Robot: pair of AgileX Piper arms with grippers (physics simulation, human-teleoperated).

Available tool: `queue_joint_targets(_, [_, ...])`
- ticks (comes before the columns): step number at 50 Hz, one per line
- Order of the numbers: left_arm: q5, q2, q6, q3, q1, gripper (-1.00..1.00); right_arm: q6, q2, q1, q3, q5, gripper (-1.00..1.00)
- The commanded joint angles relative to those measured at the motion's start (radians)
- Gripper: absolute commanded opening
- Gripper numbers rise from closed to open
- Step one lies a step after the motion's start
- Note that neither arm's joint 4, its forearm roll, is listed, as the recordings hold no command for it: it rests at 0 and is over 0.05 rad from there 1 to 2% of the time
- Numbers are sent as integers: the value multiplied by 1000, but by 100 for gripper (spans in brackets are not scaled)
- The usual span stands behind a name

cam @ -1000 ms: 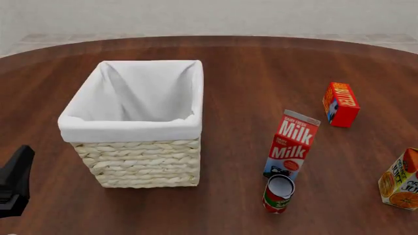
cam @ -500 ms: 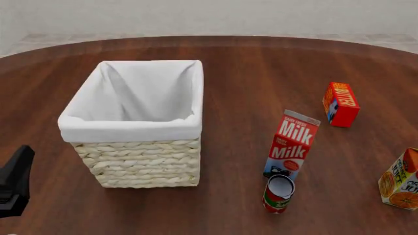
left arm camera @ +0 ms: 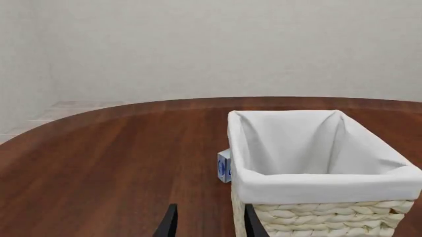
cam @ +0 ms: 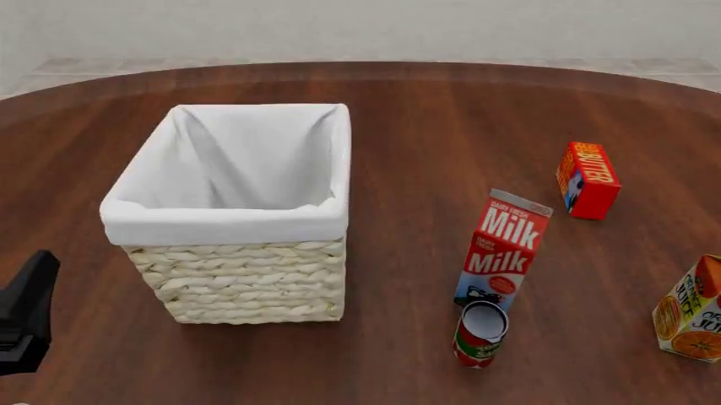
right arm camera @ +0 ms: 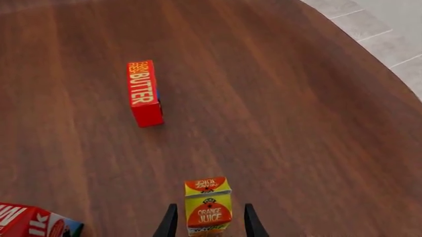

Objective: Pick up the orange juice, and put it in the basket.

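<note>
Plain black end effector (right arm camera: pixel 205 223) fingers, thin, tapered

Orange juice (right arm camera: pixel 207 206): yellow-green, orange fruit print. Basket (cam: pixel 242 291): cream weave, white lining. Milk carton (cam: pixel 502 250): red, white lettering. Butter box (cam: pixel 587 180): red-orange, yellow lettering. Can (cam: pixel 481 333): red, green, white. Surface (cam: pixel 451 126): dark reddish wood grain. My end effectors (right arm camera: pixel 207 224): black.

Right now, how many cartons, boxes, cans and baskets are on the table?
Cartons: 2, the orange juice and the milk carton
Boxes: 2, the butter box and a small blue-and-white box behind the basket
Cans: 1
Baskets: 1
Total: 6
</note>
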Motion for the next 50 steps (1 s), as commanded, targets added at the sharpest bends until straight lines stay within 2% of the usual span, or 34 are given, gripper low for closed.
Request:
queue_joint_targets(1, [0, 0, 0, 0, 0, 100, -4, 39, -3, 31, -56, 100])
queue_joint_targets(50, [0, 0, 0, 0, 0, 100, -5, 220, 5, 150, -287, 100])
